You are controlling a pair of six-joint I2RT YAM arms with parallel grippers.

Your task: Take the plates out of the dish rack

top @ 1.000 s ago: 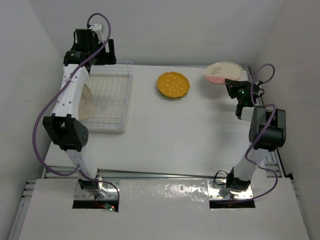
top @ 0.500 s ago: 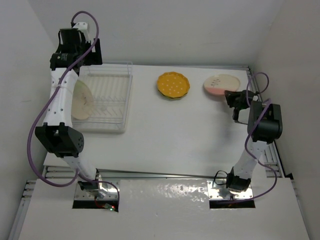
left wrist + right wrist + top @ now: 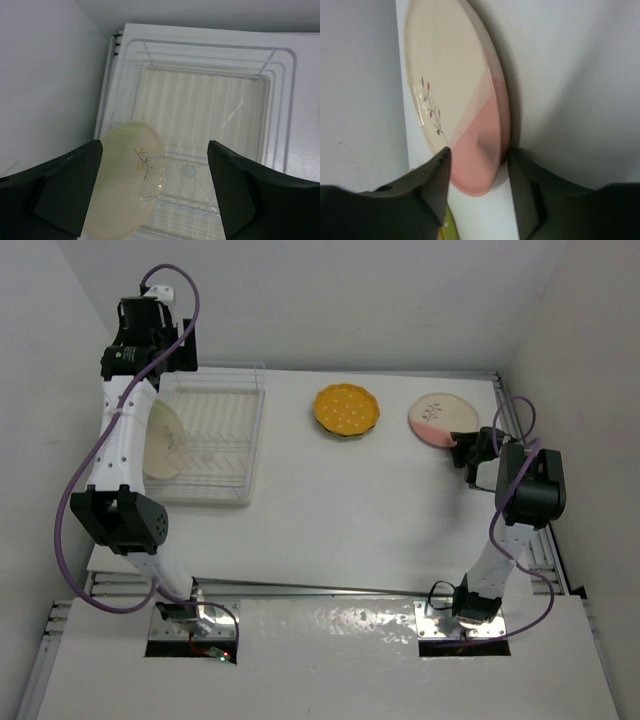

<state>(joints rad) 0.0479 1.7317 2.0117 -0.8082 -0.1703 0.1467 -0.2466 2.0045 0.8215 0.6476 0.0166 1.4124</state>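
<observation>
Your right wrist view alone shows the right gripper (image 3: pixel 477 167) open around the round cream-and-pink plate's (image 3: pixel 455 95) pink rim; your left gripper (image 3: pixel 155 190) hangs spread above the white wire dish rack (image 3: pixel 280 115).

White arms (image 3: pixel 122 445), purple cables (image 3: pixel 80 480), black joints.

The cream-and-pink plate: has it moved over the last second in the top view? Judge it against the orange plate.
Yes. The cream-and-pink plate has come down the picture towards the arm bases, from beyond the orange plate to about level with it, with the right gripper at its rim.

One plate (image 3: pixel 162 443) stands in the dish rack (image 3: pixel 225 435) at its left side; two plates, the dotted one (image 3: pixel 346 409) nearer, lie right of the rack, apart
</observation>
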